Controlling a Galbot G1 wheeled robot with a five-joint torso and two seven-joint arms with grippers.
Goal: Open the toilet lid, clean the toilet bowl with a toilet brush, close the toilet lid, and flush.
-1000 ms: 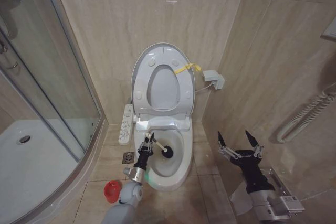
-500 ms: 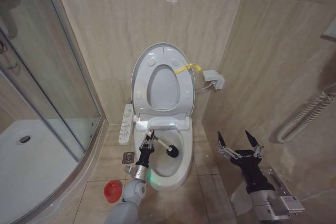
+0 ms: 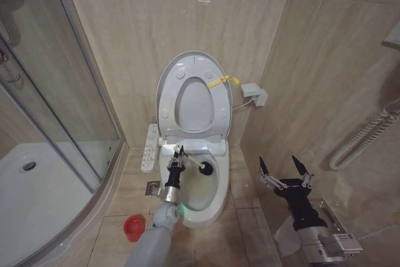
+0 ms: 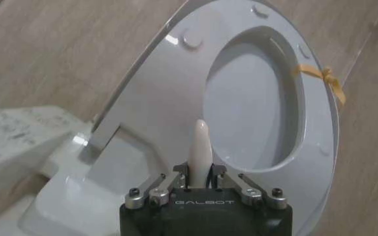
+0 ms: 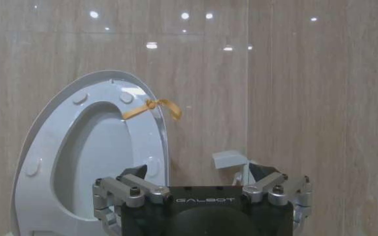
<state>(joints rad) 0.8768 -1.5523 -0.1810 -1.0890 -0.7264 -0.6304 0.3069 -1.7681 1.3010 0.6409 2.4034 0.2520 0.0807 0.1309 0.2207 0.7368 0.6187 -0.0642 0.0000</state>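
Left gripper [image 3: 180,153] clamped on the toilet brush [image 3: 195,164] handle over the toilet bowl [image 3: 215,195]; dark head sits inside near the rear rim. Toilet lid [image 3: 167,85] upright against the wall. Right gripper [image 3: 285,168] idle beside the bowl, fingers spread apart.

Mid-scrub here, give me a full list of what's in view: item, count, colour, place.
toilet lid: 1, white, raised against the wall, yellow ribbon at its edge
toilet seat: 1, white ring, raised against the lid
toilet bowl: 1, white, on the floor
toilet brush: 1, white handle, dark head inside the bowl
holder cup: 1, red, floor left of the bowl
control panel: 1, white, left of the bowl
shower tray: 1, white, far left
left gripper: jaws shut on the brush handle, over the bowl
right gripper: jaws open, idle right of the toilet
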